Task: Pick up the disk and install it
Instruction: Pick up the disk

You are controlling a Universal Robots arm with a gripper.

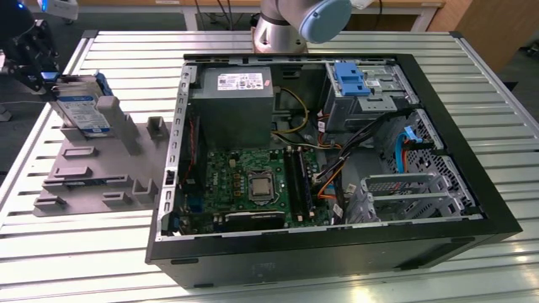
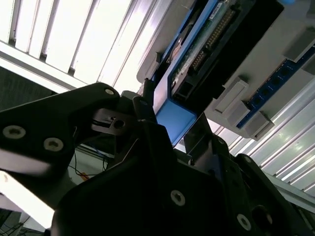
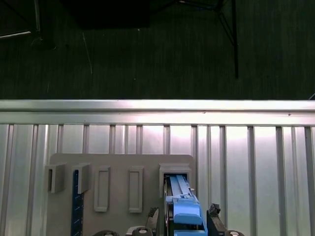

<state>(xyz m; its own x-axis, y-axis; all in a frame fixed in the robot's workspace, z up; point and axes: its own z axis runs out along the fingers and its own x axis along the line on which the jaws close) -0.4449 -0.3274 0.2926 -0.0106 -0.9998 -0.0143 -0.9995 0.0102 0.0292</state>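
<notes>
The disk (image 1: 82, 112), silver-grey with a blue-and-white label and blue side rails, stands on edge in a slot of the grey holder block (image 1: 101, 173) at the exterior view's left. My black gripper (image 1: 50, 79) is at the disk's upper end. In the first wrist view the gripper (image 3: 183, 216) straddles the blue rail end of the disk (image 3: 179, 194), one finger on each side. In the second wrist view the gripper (image 2: 172, 118) is still closing around that blue end, and the disk (image 2: 197, 54) runs on into the holder.
An open black computer case (image 1: 471, 189) lies on the slatted metal table (image 1: 93, 252), to the exterior view's right of the holder. Inside are a grey power supply box (image 1: 231, 95), a green motherboard (image 1: 252, 183), cables, a blue bracket (image 1: 354, 79) and metal drive cages (image 1: 404, 189).
</notes>
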